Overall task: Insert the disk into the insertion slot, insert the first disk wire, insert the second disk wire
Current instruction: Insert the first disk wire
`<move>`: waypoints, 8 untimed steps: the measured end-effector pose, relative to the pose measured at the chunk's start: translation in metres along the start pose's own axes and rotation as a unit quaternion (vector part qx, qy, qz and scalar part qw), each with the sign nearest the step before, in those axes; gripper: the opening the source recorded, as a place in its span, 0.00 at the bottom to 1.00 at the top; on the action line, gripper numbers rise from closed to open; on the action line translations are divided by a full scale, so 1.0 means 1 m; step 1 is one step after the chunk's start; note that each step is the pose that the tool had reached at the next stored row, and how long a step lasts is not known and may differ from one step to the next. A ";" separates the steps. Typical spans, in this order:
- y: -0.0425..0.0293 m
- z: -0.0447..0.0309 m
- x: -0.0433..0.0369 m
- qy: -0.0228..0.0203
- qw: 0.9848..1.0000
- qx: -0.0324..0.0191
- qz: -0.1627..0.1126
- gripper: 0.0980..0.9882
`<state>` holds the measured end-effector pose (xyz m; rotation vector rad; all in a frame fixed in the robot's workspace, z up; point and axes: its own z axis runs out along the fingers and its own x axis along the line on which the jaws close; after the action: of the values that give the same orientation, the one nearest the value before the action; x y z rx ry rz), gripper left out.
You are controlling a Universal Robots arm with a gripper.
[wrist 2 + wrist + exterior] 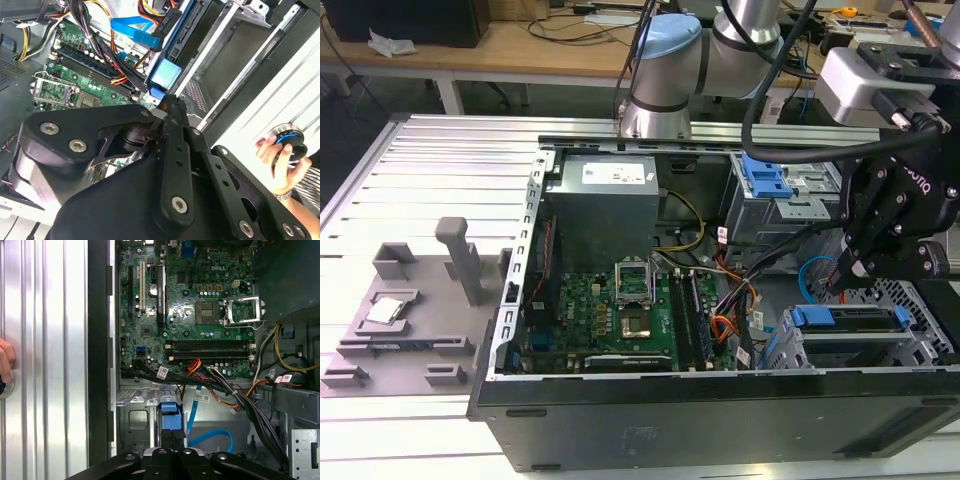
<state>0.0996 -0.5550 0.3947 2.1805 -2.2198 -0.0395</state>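
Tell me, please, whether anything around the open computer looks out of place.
Yes: a person's hand grips a round black knob over the aluminium table beside the computer case, near the gripper. Inside, the processor socket's cover stands open.

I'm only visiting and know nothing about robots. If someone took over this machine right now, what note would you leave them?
Pincer: shut, nothing seen in it, tips near the blue frame of the disk.
Disk: lying in the insertion slot, at the exterior view's right.
Done: disk appears seated.
Left: both wires, it seems; a blue wire loops beside the slot, none seen plugged into the disk.
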 end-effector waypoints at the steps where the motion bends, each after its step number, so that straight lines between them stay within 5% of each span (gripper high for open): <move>1: -0.0012 0.0000 0.0000 0.000 1.000 0.000 0.000 0.01; 5: -0.0421 -0.0015 -0.0015 0.001 1.000 -0.002 0.000 0.01; 8: -0.0569 -0.0016 -0.0039 0.001 1.000 -0.004 0.000 0.01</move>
<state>0.1566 -0.5521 0.3941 2.1761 -2.2152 -0.0466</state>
